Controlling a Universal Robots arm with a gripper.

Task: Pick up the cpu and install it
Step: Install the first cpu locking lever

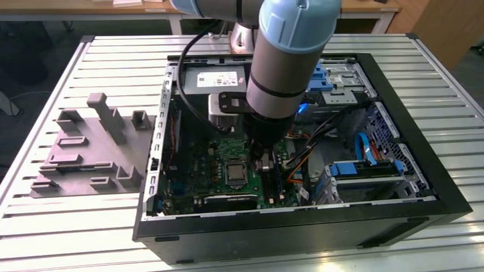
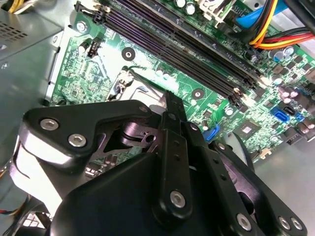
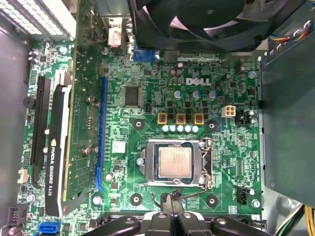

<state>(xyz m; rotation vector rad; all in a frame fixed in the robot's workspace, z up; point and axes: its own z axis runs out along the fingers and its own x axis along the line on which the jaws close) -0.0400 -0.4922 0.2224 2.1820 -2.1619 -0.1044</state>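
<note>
Below, I see a graphics card [image 3: 56, 157] and fan [image 3: 197, 19] flanking the socket bracket [image 3: 174, 163]; the cpu [image 3: 174, 162] sits inside it, just beyond my tool [image 3: 172, 204], fingers nearly together, gripping nothing.

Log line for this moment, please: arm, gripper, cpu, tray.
arm: inside open computer case | gripper: above motherboard, beside socket | cpu: sitting in socket | grey tray: outside case

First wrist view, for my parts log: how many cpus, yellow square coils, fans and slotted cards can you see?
cpu: 1
yellow coils: 3
fan: 1
card: 1
Total: 6
</note>
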